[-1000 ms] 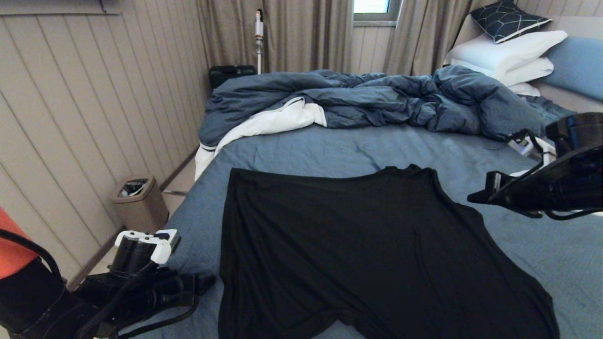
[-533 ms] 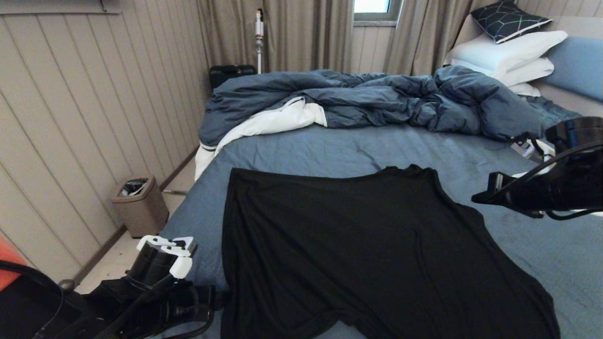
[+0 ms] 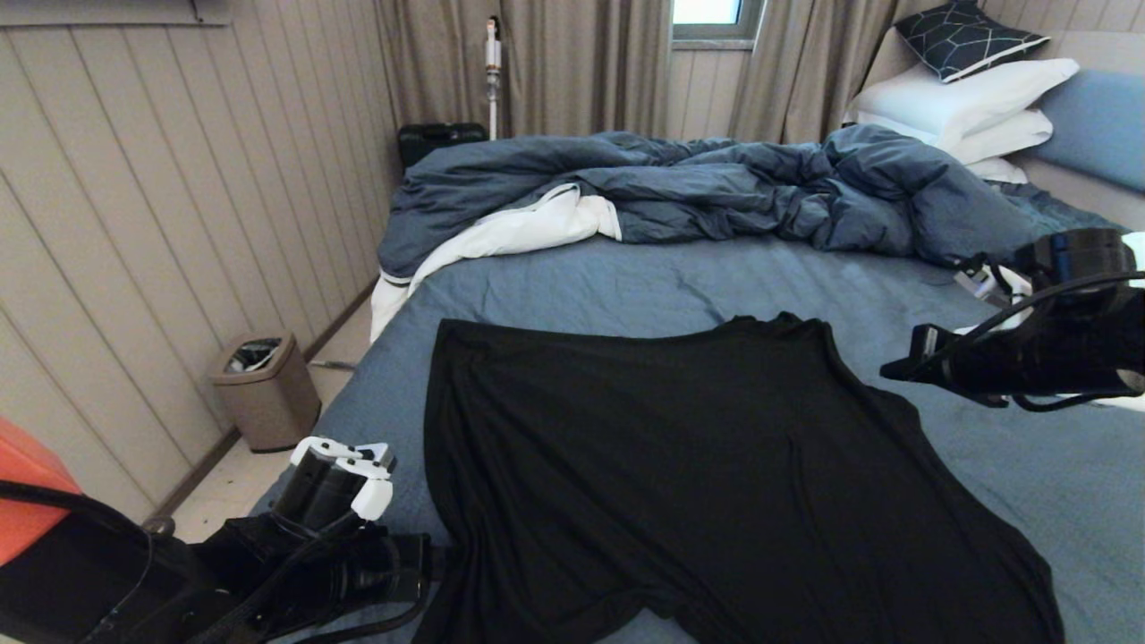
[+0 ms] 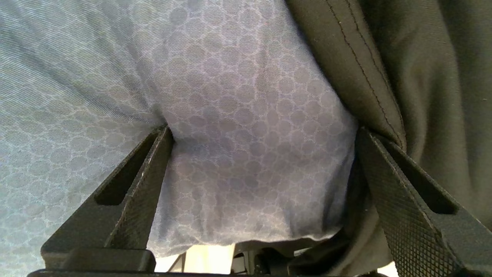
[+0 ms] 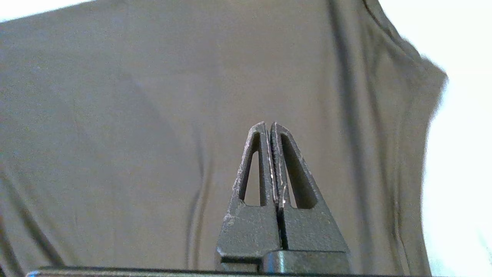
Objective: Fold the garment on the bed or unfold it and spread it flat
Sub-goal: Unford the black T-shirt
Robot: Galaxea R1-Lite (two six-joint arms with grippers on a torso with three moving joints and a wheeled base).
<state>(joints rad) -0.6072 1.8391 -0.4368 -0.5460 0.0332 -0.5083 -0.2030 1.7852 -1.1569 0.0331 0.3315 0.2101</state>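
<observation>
The garment (image 3: 698, 465), a black T-shirt with its plain side up, lies spread over the near half of the bed (image 3: 581, 286). My left gripper (image 3: 428, 565) is low at the garment's near left edge. In the left wrist view it (image 4: 263, 130) stands open, its fingers pressed into the blue sheet (image 4: 238, 115). One finger touches the garment's stitched hem (image 4: 423, 77). My right gripper (image 3: 887, 373) hovers over the garment's right side. In the right wrist view it (image 5: 268, 125) is shut with nothing in it, above the garment (image 5: 115, 115).
A rumpled dark blue duvet (image 3: 716, 188) lies across the far part of the bed. White pillows (image 3: 966, 98) and a dark patterned cushion (image 3: 962, 36) are stacked at the far right. A brown bin (image 3: 264, 389) stands on the floor by the panelled wall on the left.
My left arm has moved right and forward up to the garment's left edge, and its jaws have opened a little wider. The right gripper has shifted only slightly.
</observation>
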